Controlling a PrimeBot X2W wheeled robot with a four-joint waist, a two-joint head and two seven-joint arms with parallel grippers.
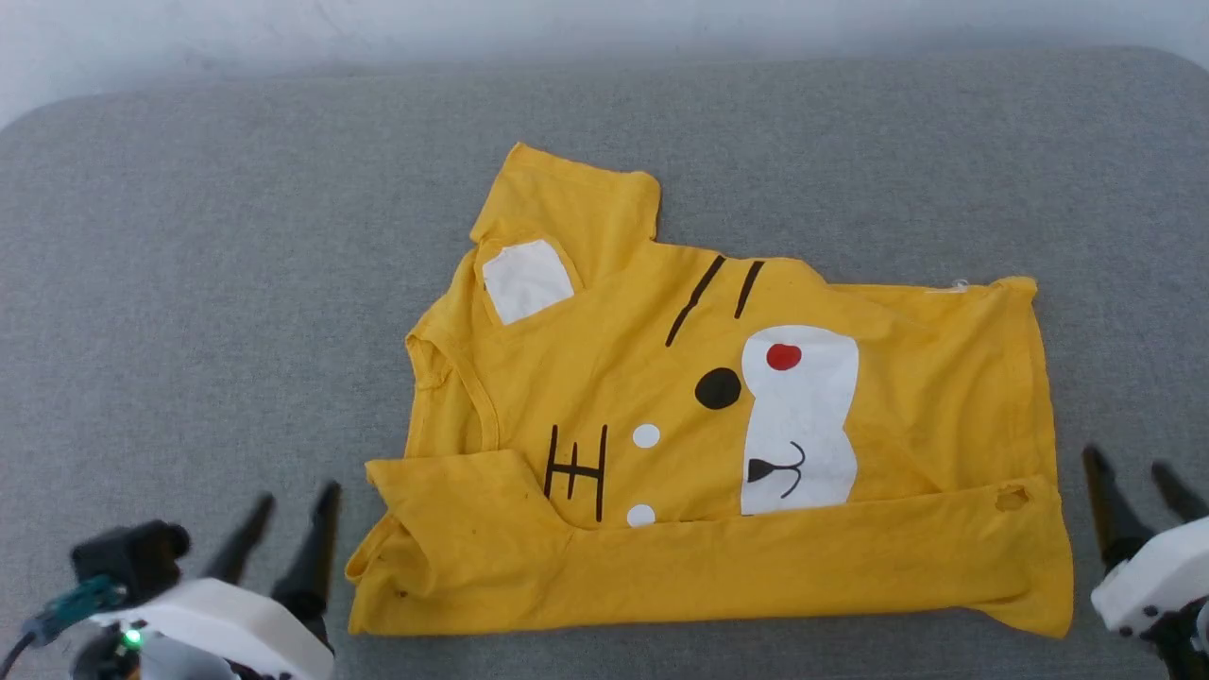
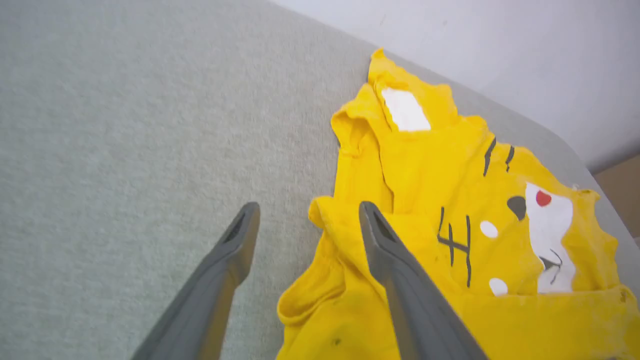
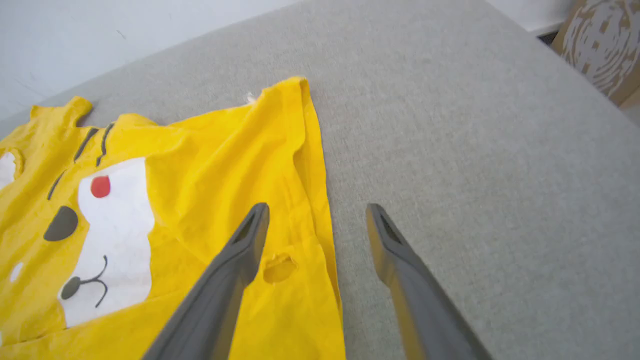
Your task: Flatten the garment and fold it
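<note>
The mustard-yellow garment [image 1: 661,397] lies on the grey surface with its printed front up and its near long edge folded over onto the print. White patches, a red dot and black marks show. My left gripper [image 1: 288,510] hovers open just off the garment's near left corner, nothing between its fingers. In the left wrist view the garment [image 2: 450,225] lies right of my left gripper [image 2: 307,212]. My right gripper [image 1: 1129,472] is open beside the garment's right edge. In the right wrist view my right gripper [image 3: 317,212] straddles the edge of the garment [image 3: 200,180].
The grey padded surface [image 1: 189,283] spreads wide around the garment, with a pale wall along its far edge. A brown patterned object [image 3: 600,45] stands beyond the surface's edge in the right wrist view.
</note>
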